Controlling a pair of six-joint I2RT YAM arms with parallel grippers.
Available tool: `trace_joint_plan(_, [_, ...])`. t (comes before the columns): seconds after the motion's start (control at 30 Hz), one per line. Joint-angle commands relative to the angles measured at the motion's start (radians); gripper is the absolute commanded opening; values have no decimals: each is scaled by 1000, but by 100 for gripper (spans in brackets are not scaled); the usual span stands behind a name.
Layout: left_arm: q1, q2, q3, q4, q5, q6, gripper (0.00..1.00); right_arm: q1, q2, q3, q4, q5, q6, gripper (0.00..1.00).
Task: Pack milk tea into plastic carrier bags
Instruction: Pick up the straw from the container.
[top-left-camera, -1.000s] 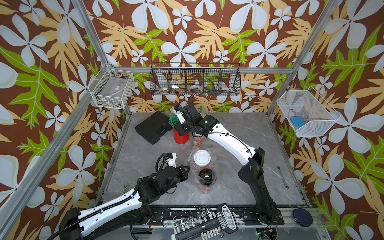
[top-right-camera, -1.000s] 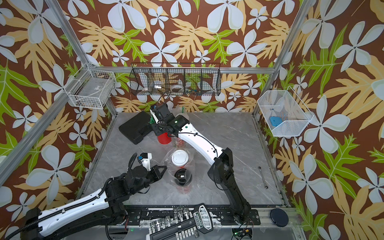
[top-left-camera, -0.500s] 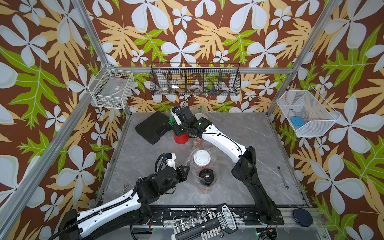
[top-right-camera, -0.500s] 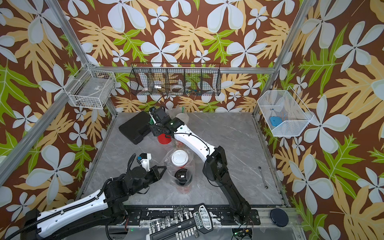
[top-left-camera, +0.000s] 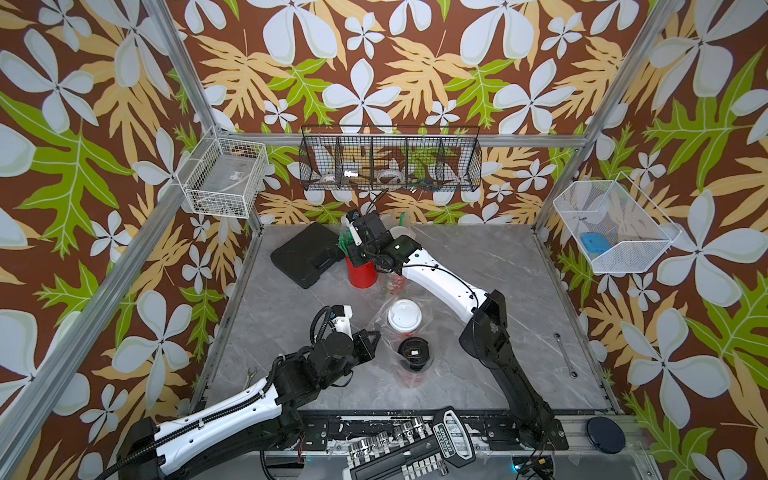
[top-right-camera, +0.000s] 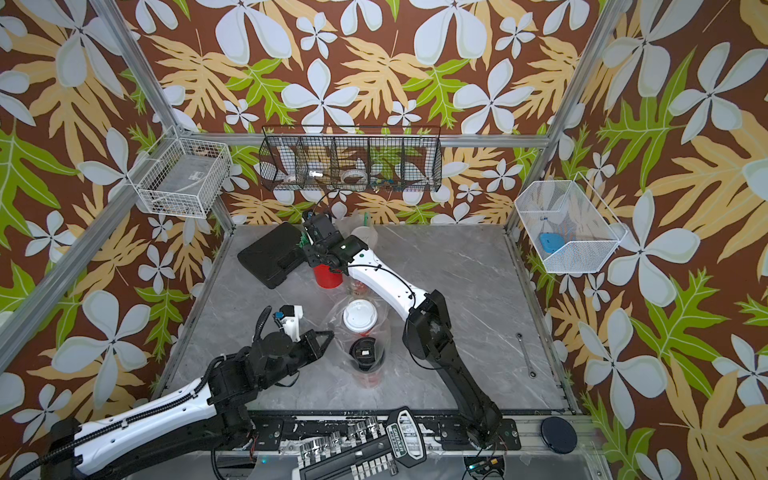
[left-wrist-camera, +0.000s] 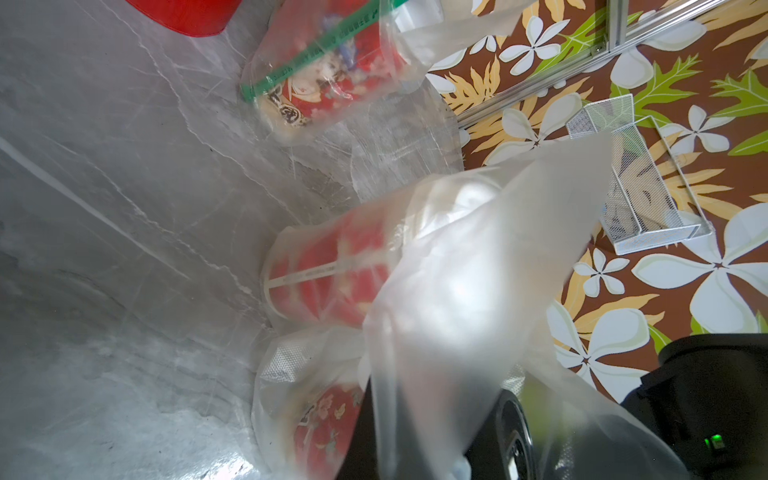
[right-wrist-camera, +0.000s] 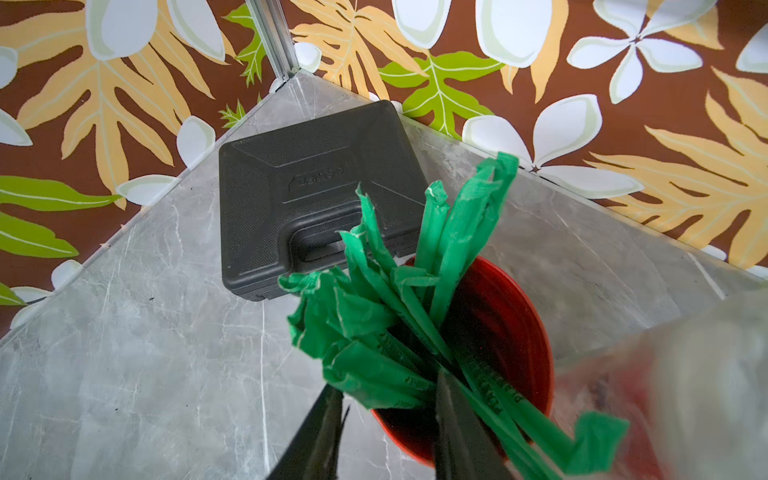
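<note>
Grey worktop (top-left-camera: 519, 291), upper centre: our right gripper (right-wrist-camera: 388, 386) is closing, jaws apart, astride green straws (right-wrist-camera: 415, 291), left gripper (top-left-camera: 374, 337) clamping the carrier bag (left-wrist-camera: 478, 291), so straws come next.

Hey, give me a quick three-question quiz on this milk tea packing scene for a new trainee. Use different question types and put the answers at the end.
1. Multiple choice. The near carrier bag holds: A, two white-lid cups; B, a white-lid cup and a black-lid cup; C, two black-lid cups.
2. True or false: the right tool hangs over the black-lid cup.
3. Fill in the blank: the straws standing in the red straw cup are ___ in colour.

Key
1. B.
2. False; it hangs over the red straw cup, with straws between its jaws.
3. Green.
</note>
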Motion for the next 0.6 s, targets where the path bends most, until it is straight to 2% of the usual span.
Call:
trace_joint_plan(0.0, [0, 1, 7, 19, -1, 2, 0, 1, 6, 5, 24, 3, 15, 31])
trace_joint_plan(0.5, [0, 18, 12, 36, 6, 10, 0, 1, -67, -16, 0, 74, -7, 0])
trace_joint_plan(0.57, [0, 16, 13, 36, 6, 11, 0, 1, -88, -23, -1, 80, -11, 0])
